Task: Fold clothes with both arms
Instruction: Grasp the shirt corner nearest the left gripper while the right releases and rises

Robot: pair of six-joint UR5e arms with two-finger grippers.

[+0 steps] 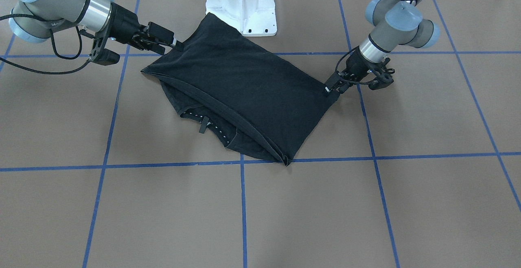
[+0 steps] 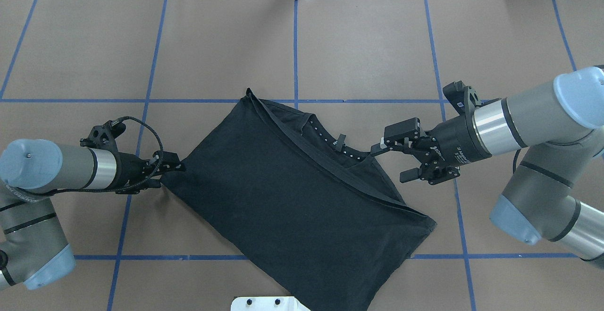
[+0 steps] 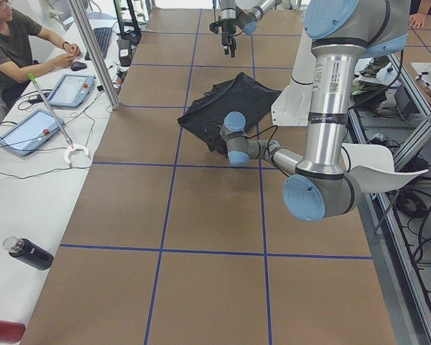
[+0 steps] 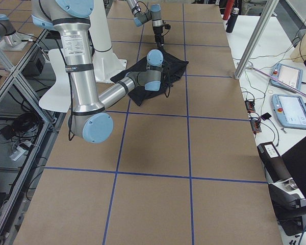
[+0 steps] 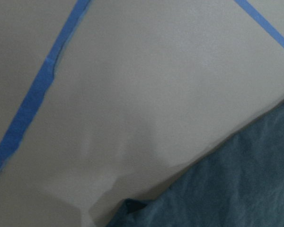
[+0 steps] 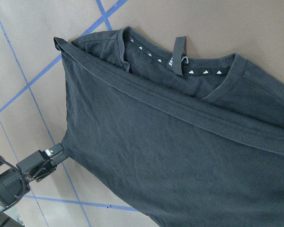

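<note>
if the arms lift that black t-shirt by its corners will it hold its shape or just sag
Probably sag: the black t-shirt is thin cloth, lying folded and wrinkled flat on the table. It likely weighs little, since the left hand pinches only one corner. The loose upper layer beside the right hand may slide and unfold.

Folded T-shirt (image 1: pixel 248 93) between end effectors, apparently
</note>
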